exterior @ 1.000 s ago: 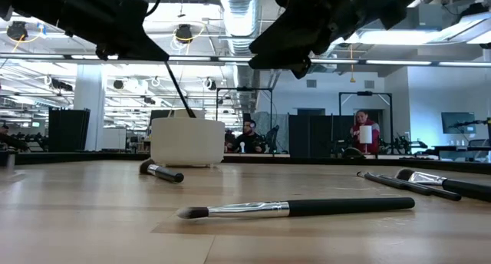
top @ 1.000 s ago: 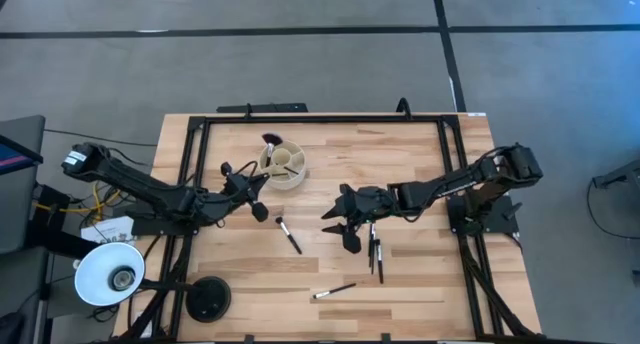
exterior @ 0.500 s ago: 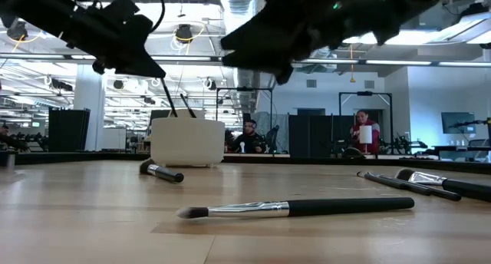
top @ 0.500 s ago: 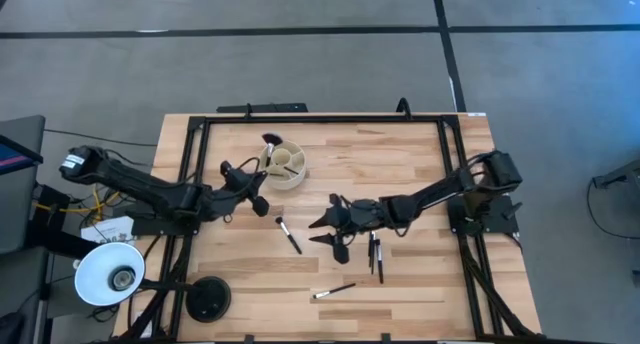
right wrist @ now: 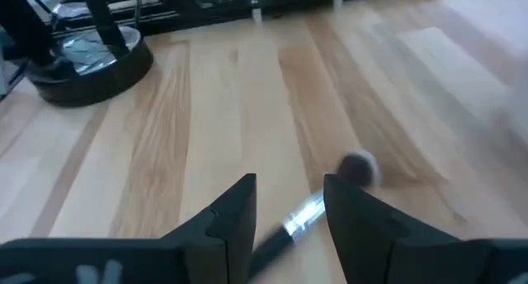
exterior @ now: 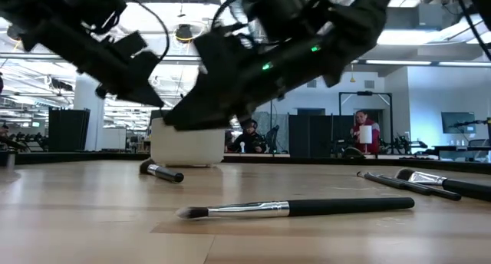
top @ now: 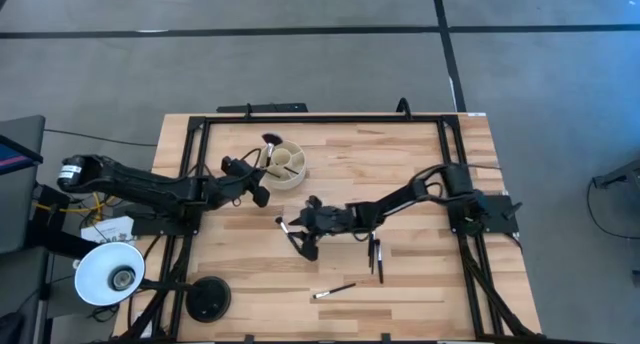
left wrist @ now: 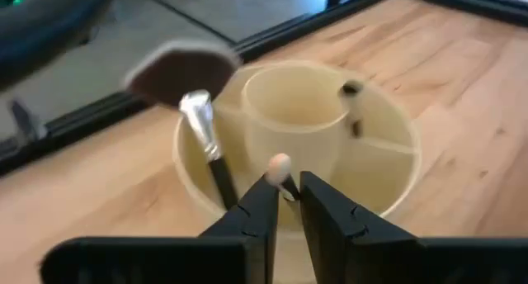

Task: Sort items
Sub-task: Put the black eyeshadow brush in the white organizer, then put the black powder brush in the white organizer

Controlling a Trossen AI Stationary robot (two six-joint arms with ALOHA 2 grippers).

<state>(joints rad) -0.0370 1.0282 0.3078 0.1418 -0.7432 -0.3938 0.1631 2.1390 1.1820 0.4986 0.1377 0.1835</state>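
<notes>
The cream divided cup point(top: 285, 164) stands near the table's far left. A fluffy dark-reddish brush point(left wrist: 177, 69) stands in it, leaning on its rim. My left gripper point(left wrist: 285, 183) hovers just on the near-left side of the cup, shut on a thin brush with a pale head point(left wrist: 279, 163). My right gripper point(right wrist: 289, 189) is open and low over a silver-ferruled brush point(right wrist: 307, 213) lying mid-table, one finger on each side of it, apart from it. Three brushes point(top: 376, 256) lie right of it. One more brush point(top: 333, 291) lies near the table's near edge. My left gripper pinches the thin brush by its dark handle well back from the pale head point(left wrist: 288, 185), between the two fingertips. The head sticks out past the fingers toward the cup. The brush is lifted clear of the table; the rest of the handle is hidden by the fingers.
A black frame point(top: 320, 117) runs round the table. A white lamp head point(top: 110, 274) and a black round base point(top: 208, 299) sit at the near left corner. In the low view, brushes point(exterior: 299, 208) point(exterior: 163, 172) lie on the wood, and people sit in the room behind.
My right gripper has swung toward the table's left and come down, from above the three brushes to over the single brush mid-table. My left gripper, still carrying its brush, has crept toward the far edge, closer to the cup.
</notes>
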